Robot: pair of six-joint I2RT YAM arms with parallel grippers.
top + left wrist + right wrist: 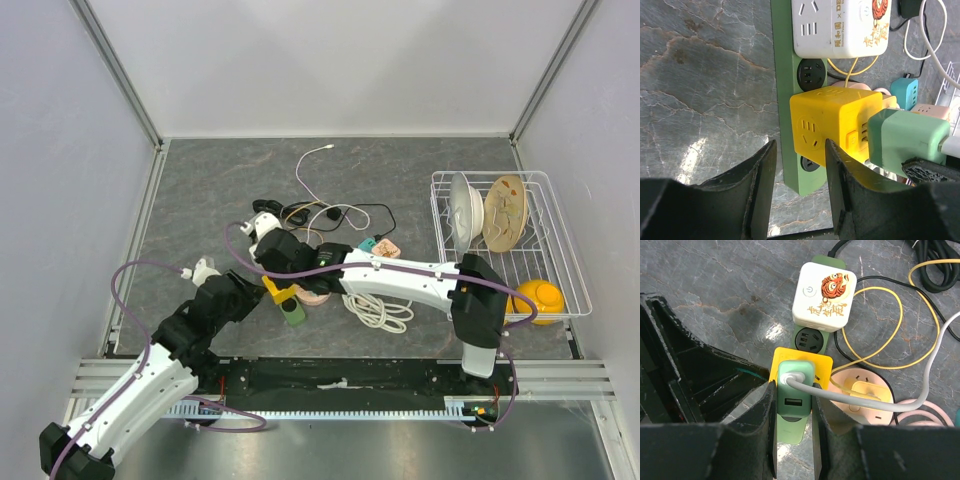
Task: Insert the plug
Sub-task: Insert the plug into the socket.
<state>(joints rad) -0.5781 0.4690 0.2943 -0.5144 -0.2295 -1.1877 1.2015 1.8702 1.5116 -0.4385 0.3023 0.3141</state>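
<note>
Our right hand (793,405) pinches the mint-green plug (795,375), a smooth rounded plastic block, one black ribbed finger against each of its long sides. A USB slot shows on the plug's upper face, and a white cable (930,375) leaves its rear end in a curve. From the left wrist, the plug's front sits flush against the side face of the yellow cube adapter (830,120); we cannot tell how far its pins are in.

The yellow cube is glossy, soft-cornered, with slot patterns moulded into its faces. It stands on the green power strip (785,75), a long flat matte bar lying on the desk (705,100), whose surface is grey, veined like stone and slightly reflective. A round black socket shows on the strip on either side of the cube. Further along the strip sits a white cube adapter (824,295) printed with an orange tiger.

Our left hand (800,145) is part open above the strip's near end, its dark fingers apart beside the yellow cube's corner.

A thin yellow cable (895,315) loops beside a round pale pink socket (860,390).
</note>
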